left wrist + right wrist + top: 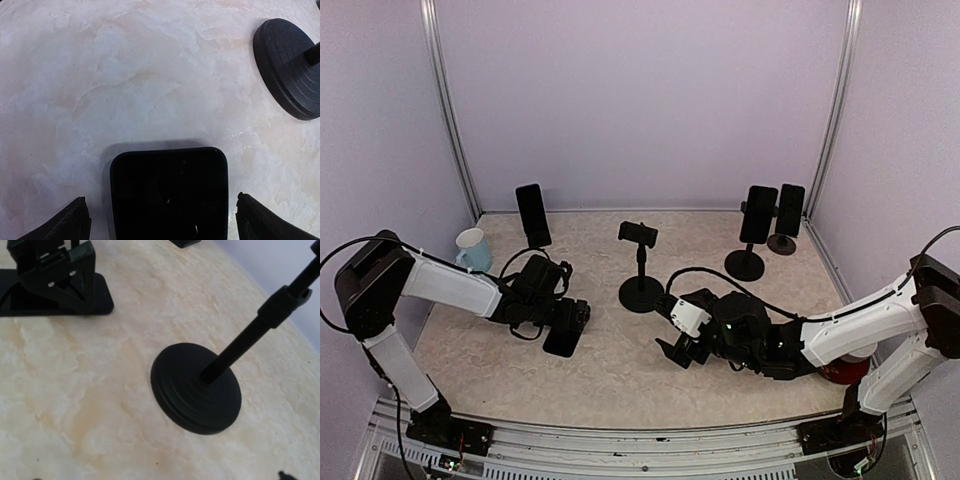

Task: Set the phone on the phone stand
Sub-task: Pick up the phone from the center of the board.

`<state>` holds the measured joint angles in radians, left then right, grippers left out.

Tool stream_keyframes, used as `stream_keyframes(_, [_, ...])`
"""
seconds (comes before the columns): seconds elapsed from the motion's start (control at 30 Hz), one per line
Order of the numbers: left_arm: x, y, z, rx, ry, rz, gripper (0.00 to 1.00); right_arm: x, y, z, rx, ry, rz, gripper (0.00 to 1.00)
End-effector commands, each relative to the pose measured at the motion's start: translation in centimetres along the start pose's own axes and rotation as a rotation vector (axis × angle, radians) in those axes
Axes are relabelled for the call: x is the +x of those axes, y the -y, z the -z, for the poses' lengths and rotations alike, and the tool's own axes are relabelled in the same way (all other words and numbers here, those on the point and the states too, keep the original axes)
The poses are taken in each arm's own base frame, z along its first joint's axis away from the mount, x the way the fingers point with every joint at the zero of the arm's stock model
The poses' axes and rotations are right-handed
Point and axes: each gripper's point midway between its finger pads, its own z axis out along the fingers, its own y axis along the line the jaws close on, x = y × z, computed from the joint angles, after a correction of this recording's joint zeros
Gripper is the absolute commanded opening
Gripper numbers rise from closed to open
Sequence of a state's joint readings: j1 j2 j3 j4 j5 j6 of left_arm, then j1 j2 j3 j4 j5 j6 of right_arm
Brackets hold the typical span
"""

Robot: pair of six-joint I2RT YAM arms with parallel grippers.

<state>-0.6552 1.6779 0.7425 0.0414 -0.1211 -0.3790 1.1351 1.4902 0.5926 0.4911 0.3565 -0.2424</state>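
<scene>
Black plastic left fingers (72, 222) poke in at the bottom corners of the left wrist view, spread wide. Between them lies the black, round-cornered slab of a phone (169, 197), flat on the marbled beige worktop (125, 75). Pale strips of worktop show on either side of it, so I read the fingers as straddling it without touching. From overhead it sits left of centre, under the left arm's tip.

I judge the phone stiff, fairly dense for its thinness, and slick. Its upper face is glossy with a faint sheen, though I cannot tell whether that face is screen or back. Lying flat, it offers only its thin long edges. I would close across the narrow width, low down and near mid-length, firmly enough that it cannot slide, while remembering that glass chips.

At the middle of the overhead view, just right of the phone, stands the black phone stand (640, 265). It has a round, ribbed, matte base, a slim jointed pole and a small sideways clamp cradle on top. I would guess the base is weighted, but the tall pole could tip if nudged. The worktop looks smooth and matte, giving little grip underneath.

Lower right of the stand, the right fingers (670, 350) are spread wide with nothing between them.
</scene>
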Motion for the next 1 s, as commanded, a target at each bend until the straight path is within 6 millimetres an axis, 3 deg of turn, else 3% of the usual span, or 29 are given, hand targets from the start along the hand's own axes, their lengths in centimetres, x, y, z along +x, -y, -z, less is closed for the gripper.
stream_keyframes(0.0, [2.6,-0.9,-0.7,-0.085,-0.064,-0.046,0.99,0.0,0.5,-0.3,0.019,-0.001,-0.007,1.0])
stream_keyframes(0.37, [4.6,-0.5,-1.0,-0.139,-0.099,-0.06,0.94,0.2,0.4,-0.4,0.017,-0.008,-0.006,1.0])
stream_keyframes(0.67, [4.5,0.0,-1.0,-0.118,-0.099,-0.06,0.78,0.2,0.3,-0.5,0.017,-0.009,-0.003,1.0])
stream_keyframes(0.97, [3.4,0.6,-0.6,-0.087,-0.064,-0.052,0.72,0.3,0.5,-0.4,0.022,-0.012,-0.001,1.0])
